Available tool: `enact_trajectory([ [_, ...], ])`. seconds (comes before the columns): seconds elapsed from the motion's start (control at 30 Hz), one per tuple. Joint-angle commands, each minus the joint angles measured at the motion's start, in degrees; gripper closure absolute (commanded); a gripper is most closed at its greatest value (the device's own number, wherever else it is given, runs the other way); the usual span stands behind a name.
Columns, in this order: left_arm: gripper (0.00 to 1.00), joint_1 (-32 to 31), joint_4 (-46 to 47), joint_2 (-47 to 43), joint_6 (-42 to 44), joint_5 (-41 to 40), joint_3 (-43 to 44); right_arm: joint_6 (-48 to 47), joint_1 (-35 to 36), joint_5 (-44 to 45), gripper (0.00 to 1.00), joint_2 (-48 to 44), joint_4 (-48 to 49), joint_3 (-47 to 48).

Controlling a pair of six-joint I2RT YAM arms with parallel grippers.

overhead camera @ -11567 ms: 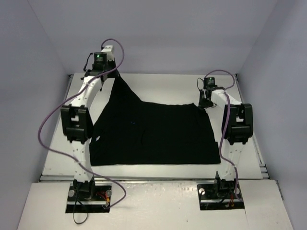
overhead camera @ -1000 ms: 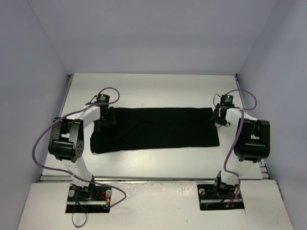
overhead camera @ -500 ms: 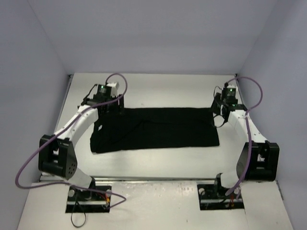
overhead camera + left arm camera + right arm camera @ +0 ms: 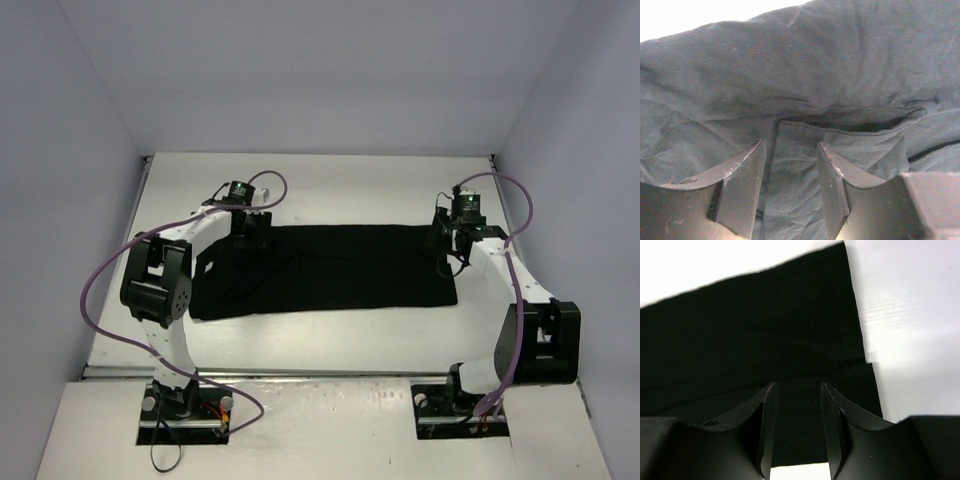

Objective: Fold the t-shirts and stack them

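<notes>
From above: black t-shirt (image 4: 330, 270) lying as a long doubled band across the white worktop (image 4: 330, 185), no longer spread wide as some seconds back; first fold judged done, further folds to come. Left claw (image 4: 248, 232) low over the far left corner, nudged inward since a moment ago; right claw (image 4: 447, 245) at the right end.

Left wrist: spread, empty, just above a stitched hem (image 4: 855, 117).

Right wrist: likewise spread, pinching nothing, over the shirt's right edge.

No containers in sight.
</notes>
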Motion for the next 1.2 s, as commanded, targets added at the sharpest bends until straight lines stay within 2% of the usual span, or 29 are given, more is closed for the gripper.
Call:
enact_trajectory([
  [0.0,0.58,-2.14,1.01,-1.78,1.28,-0.52,2.61,0.00,0.24,-0.49,0.63,-3.35,0.57,-0.82],
  [0.13,0.60,-2.38,1.10,-0.46,0.58,-1.22,2.38,0.36,0.24,-0.71,0.63,-3.75,0.65,-1.35],
  [0.37,0.72,-2.38,0.93,1.27,0.81,-2.43,2.56,0.36,0.24,-0.80,0.63,-4.92,0.65,-1.46],
  [0.6,1.00,-3.27,1.10,-0.48,1.01,-1.93,2.20,0.54,0.24,-0.54,0.63,-5.15,0.65,-1.71],
  [0.83,1.00,-6.04,1.20,-3.63,-0.71,-0.52,-0.41,0.45,0.24,-0.19,0.63,-4.83,0.65,-1.62],
  [0.97,0.99,-5.73,1.13,-7.30,-1.12,-3.98,-1.40,0.30,0.30,-0.36,0.63,-4.63,0.65,-1.71],
  [1.0,0.96,-4.97,0.79,-8.05,-0.90,-4.56,-1.14,0.22,0.32,-0.42,0.63,-4.57,0.65,-1.76],
  [1.17,0.63,-1.24,-0.55,-7.36,0.28,-3.35,1.20,-0.08,0.32,-0.62,0.63,-4.63,0.65,-2.05],
])
